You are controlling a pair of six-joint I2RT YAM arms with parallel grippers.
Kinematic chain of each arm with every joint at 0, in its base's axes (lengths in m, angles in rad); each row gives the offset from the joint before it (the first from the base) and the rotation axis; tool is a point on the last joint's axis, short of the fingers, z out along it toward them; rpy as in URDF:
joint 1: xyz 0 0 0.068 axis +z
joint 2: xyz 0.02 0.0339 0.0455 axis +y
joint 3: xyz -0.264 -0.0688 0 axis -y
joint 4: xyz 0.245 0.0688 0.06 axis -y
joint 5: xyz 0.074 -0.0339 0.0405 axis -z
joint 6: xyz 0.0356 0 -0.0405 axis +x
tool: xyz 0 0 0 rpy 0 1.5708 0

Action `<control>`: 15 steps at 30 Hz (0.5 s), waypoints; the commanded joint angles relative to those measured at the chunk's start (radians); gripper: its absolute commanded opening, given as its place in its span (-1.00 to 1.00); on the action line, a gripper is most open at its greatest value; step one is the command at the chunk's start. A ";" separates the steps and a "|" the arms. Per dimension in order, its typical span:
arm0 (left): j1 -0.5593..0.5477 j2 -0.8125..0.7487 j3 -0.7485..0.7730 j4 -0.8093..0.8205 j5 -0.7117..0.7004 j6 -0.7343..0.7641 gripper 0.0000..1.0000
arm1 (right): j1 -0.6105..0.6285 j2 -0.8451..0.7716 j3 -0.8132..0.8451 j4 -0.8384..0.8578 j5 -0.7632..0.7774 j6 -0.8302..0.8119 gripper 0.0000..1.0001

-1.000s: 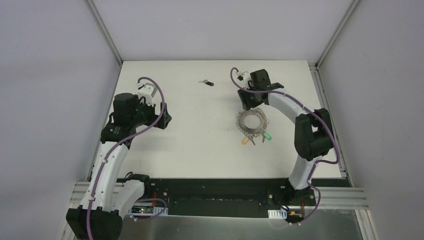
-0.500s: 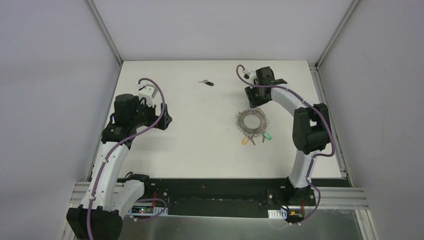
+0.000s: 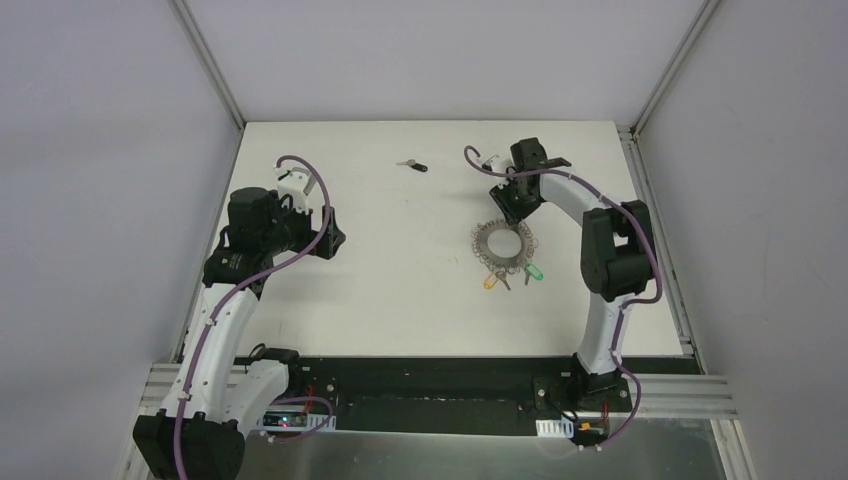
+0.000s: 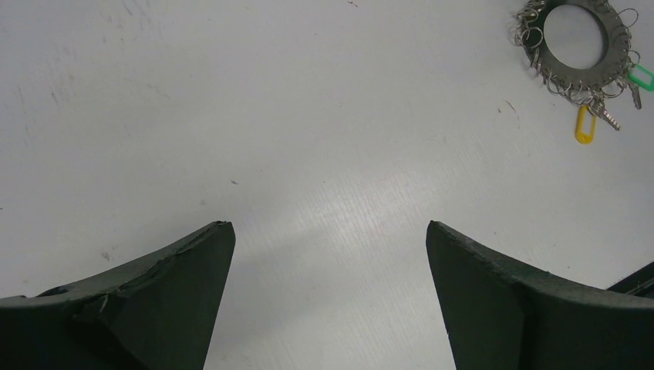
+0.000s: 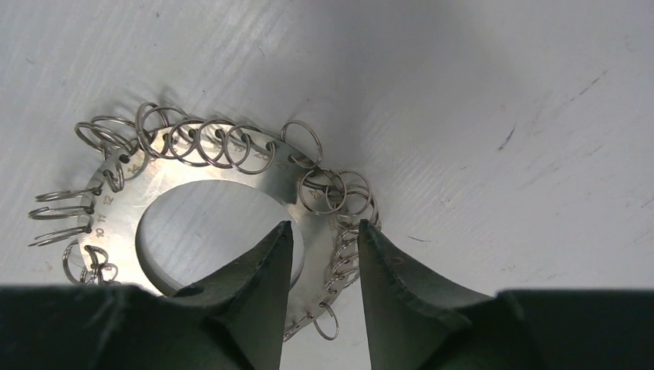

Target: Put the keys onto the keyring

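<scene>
Right pincer (image 5: 324, 231) straddles the far band of the keyring (image 5: 254, 173), one finger in the central hole and the other outside among the wire rings. The jaws stand narrowed with the band between them, and whether they already pinch the metal cannot be told. The straddle probably serves to pin or lift the floppy loop so that a small ring is offered for the last key.

Just on the near side of the keyring (image 3: 487, 243) lie the yellow-orange key (image 3: 490, 282) and the green key (image 3: 535, 271). Both touch its fringe and appear already hooked on (the left wrist view shows their silver blades running up into the rings).

Well apart to the left of the keyring, the left pincer (image 4: 328, 231) hangs with its fingers spread wide and nothing between them, probably waiting to fetch.

Beyond the keyring and to its left, well apart, the black key (image 3: 415, 165) lies loose on the white table (image 3: 380, 300). By this judgement it is the one key left to fit.

Compared with one second earlier, the right pincer has shifted from the keyring's far-left fringe to its far edge, lifting away briefly on the way, and its wrist has turned. The keyring, all three keys and the left arm have not moved.
</scene>
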 commanded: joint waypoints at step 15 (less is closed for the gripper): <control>0.009 -0.012 -0.012 0.031 0.026 -0.001 0.99 | 0.076 0.033 0.124 -0.037 -0.231 0.144 -0.23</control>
